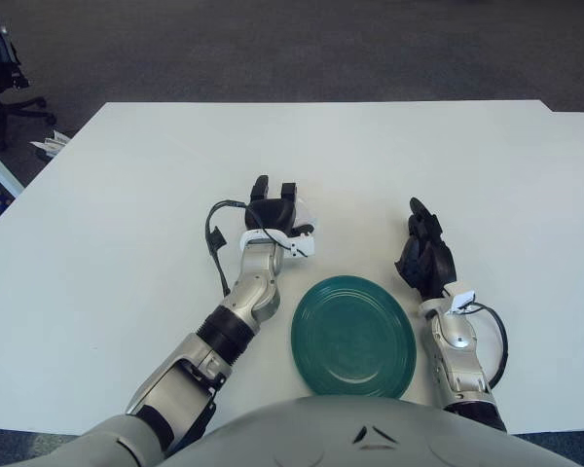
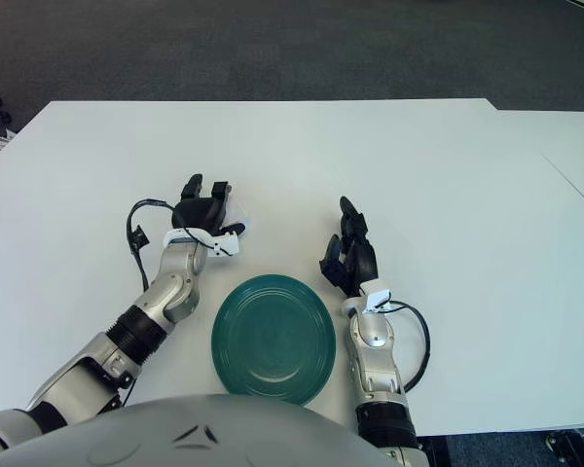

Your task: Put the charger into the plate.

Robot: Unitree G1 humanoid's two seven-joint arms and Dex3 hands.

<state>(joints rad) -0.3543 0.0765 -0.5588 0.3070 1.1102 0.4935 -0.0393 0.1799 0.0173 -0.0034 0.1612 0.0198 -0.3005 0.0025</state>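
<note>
In your left eye view, the left hand (image 1: 273, 207) hovers over the white tabletop (image 1: 127, 214) beyond and left of the green plate (image 1: 353, 337), fingers spread near what looks like the white charger (image 1: 303, 227). In your right eye view, the right hand (image 2: 348, 253) shows right of the plate, fingers relaxed, holding nothing.

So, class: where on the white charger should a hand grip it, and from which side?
Little of the charger shows beyond the left hand. Judging by that, grip its white body across the sides, from above, since it appears to lie low on the table.
</note>
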